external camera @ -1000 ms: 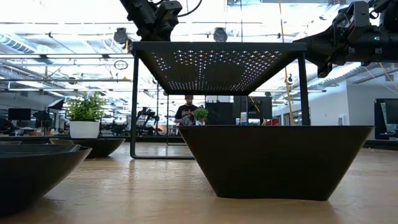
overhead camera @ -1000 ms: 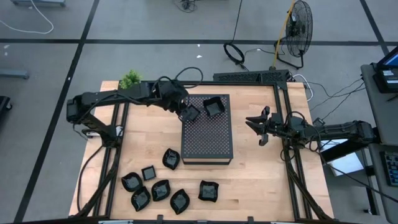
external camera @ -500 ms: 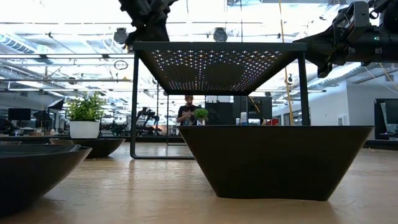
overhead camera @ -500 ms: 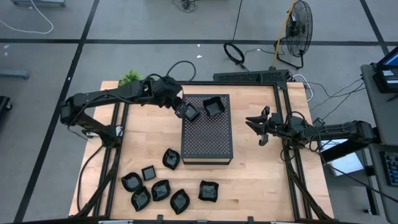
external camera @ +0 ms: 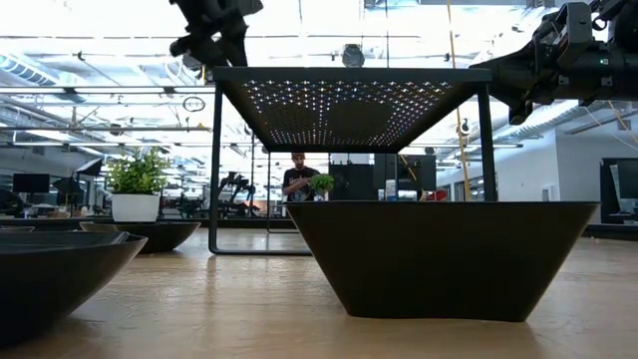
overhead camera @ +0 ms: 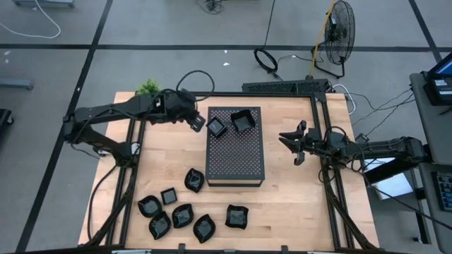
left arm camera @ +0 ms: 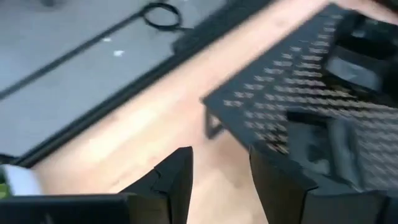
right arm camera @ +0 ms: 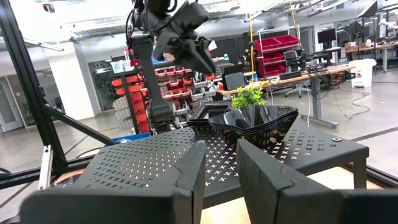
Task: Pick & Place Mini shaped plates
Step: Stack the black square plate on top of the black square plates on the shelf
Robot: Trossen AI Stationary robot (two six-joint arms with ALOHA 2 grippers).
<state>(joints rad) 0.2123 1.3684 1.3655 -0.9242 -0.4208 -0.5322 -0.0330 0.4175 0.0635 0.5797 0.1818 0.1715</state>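
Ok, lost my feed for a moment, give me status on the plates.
Left gripper open, empty, beside the perforated black box. Two glossy black mini plates sit on the box, seven on the wooden table. Right gripper waits right of box. Nothing blocking.

two plates (overhead camera: 229, 125) on perforated box (overhead camera: 235, 147) | left tool (overhead camera: 197, 123) beside it, empty

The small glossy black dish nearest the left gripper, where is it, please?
In the high view it sits on the dark perforated box, at its far left corner, beside another dish.
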